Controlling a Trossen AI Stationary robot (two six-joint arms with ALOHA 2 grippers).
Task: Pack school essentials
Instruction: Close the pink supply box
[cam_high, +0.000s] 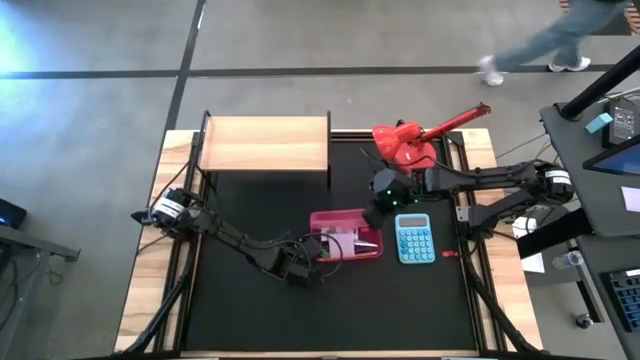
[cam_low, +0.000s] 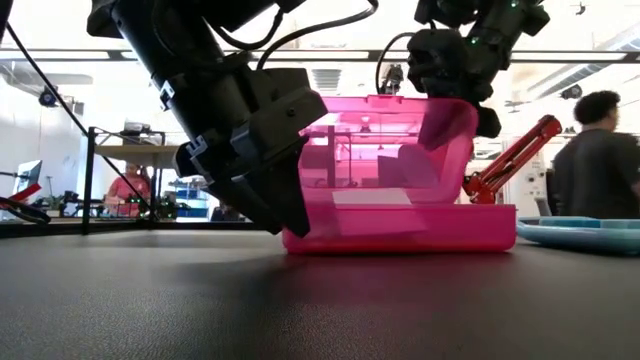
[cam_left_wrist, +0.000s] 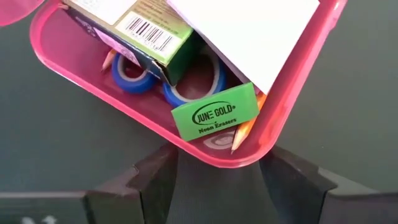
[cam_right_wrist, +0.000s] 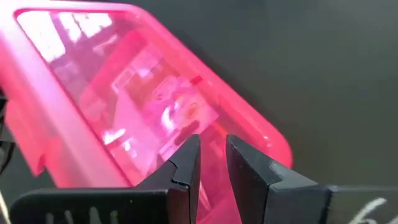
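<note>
CASE: pink pencil case (cam_high: 345, 240) mid-table, lid (cam_low: 425, 130) up, eraser (cam_left_wrist: 214, 112), pencil (cam_left_wrist: 244, 134), green-and-white box (cam_left_wrist: 140, 31) inside | RIGHT: right gripper (cam_right_wrist: 211, 165) at 12 o'clock, narrow, empty, against lid's outer face | LEFT: left gripper (cam_left_wrist: 217, 186) at 9 o'clock, wide, empty, straddling the corner | RISK: lid may slip and drop, or jam on white paper (cam_left_wrist: 249, 31) | HIDDEN: pens, scissors mostly covered; calculator (cam_high: 414, 240) at 3 o'clock.

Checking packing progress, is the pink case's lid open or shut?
Open: the pink case's lid stands raised in the low view, and the green eraser lies exposed inside.
</note>
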